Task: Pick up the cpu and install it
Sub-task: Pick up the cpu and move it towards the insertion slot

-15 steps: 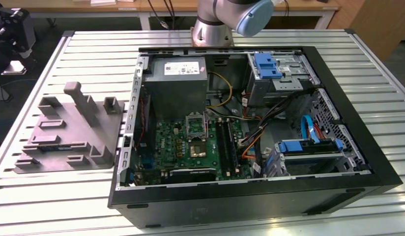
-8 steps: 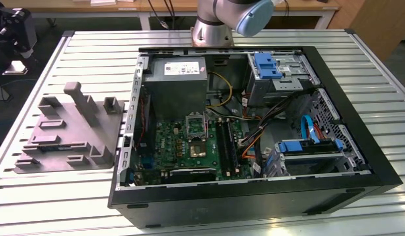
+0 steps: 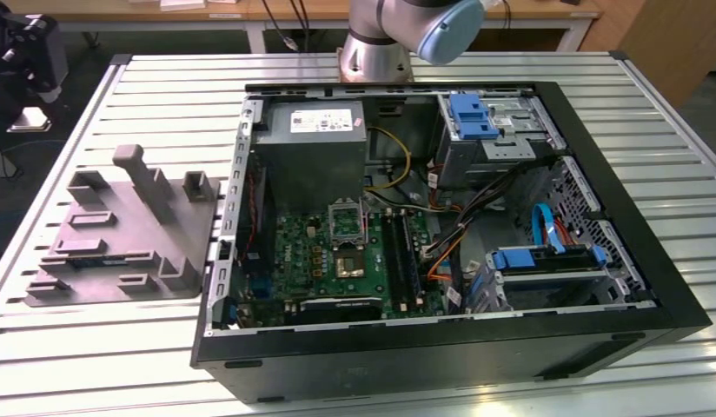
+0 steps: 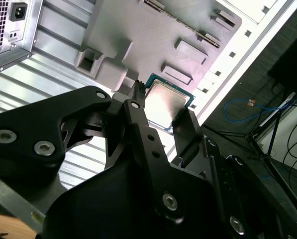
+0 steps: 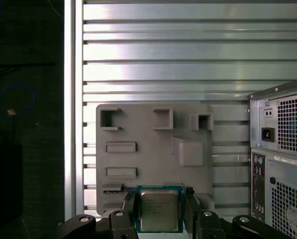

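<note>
A black two-fingered gripper [image 4: 164, 107] is closed narrowly on the cpu [image 5: 159, 211], one finger pressed against each of two opposite edges of the small square chip. Its pale metal top and green rim show in both wrist views. The chip hangs over the grey moulded tray [image 5: 188, 119], above the tray's edge nearest the gripper, and it looks lifted clear of the tray rather than resting in a pocket, though the height is hard to judge. The tray lies flat on a slatted metal table [image 3: 126, 347], and just beside the tray is an open computer case [image 3: 451, 347] with its green motherboard [image 3: 306, 261] exposed. The pick-up looks done and the install is not. Seating the chip would call for carrying it from the tray to the case, keeping it level and square to the board's socket [image 3: 348, 262].
</note>
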`<action>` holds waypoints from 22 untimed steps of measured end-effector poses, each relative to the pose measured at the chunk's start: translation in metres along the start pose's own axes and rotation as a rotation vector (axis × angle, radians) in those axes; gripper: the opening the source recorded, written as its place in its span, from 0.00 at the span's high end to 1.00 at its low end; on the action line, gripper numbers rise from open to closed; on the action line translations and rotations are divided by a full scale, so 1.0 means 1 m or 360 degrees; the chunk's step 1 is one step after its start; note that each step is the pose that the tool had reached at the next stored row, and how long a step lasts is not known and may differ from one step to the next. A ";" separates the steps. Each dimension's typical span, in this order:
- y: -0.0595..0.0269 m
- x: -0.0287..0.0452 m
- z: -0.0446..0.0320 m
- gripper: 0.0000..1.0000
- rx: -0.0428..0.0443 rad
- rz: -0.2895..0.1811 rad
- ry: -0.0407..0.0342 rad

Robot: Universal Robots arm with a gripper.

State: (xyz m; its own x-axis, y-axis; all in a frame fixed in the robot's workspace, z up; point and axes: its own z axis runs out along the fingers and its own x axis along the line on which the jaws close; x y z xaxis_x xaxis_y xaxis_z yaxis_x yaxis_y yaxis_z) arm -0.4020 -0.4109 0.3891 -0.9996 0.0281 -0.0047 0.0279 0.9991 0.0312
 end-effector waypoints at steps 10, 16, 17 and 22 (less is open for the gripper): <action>0.0001 -0.0025 0.0000 0.53 0.0000 0.0000 0.0000; 0.0001 -0.0040 0.0000 0.53 0.0000 0.0000 0.0000; 0.0001 -0.0042 0.0000 0.53 0.0000 0.0000 0.0000; 0.0002 -0.0053 0.0000 0.53 0.0000 0.0000 0.0000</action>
State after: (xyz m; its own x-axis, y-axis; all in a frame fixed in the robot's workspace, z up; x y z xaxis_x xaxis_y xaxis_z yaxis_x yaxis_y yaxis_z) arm -0.3967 -0.4108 0.3892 -0.9996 0.0281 -0.0046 0.0280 0.9991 0.0311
